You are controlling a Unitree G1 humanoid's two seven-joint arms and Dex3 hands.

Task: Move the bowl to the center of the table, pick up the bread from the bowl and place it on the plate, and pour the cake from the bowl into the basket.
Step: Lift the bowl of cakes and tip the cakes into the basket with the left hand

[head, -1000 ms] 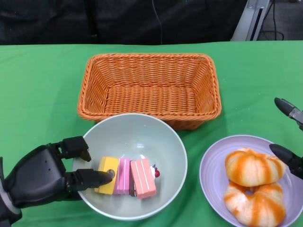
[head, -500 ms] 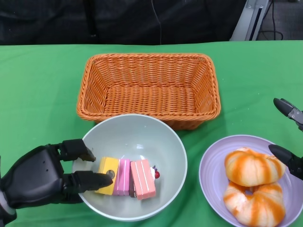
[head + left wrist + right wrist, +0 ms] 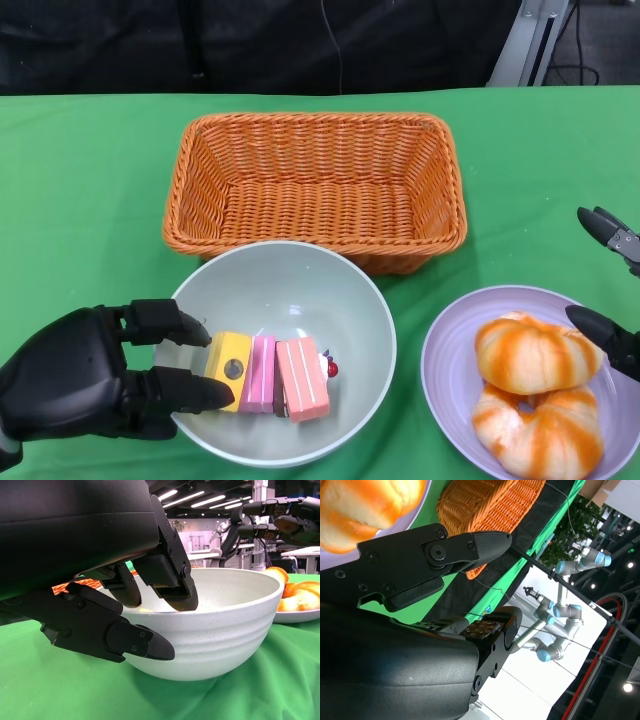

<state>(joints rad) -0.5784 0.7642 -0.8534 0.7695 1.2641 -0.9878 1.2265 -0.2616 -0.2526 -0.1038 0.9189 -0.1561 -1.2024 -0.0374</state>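
Note:
The pale green bowl (image 3: 290, 300) sits front and centre, just before the orange wicker basket (image 3: 315, 180). In it lie yellow, pink and salmon cake slices (image 3: 268, 373). My left hand (image 3: 85, 375) is open at the bowl's left rim. In the left wrist view its fingers (image 3: 167, 582) reach over the rim into the bowl (image 3: 220, 625) and the thumb hangs outside the outer wall. Two orange-striped breads (image 3: 535, 390) lie on the purple plate (image 3: 445, 360). My right hand (image 3: 608, 338) hovers at the plate's right edge, fingers apart and empty; it also fills the right wrist view (image 3: 420, 605).
Green cloth (image 3: 90, 200) covers the table. The basket is empty and touches the bowl's far rim. The plate lies close to the bowl's right side. A dark backdrop runs along the far table edge.
My left hand has slid slightly toward me and its fingers have shifted along the bowl's rim. The bowl, the plate and my right hand have barely moved.

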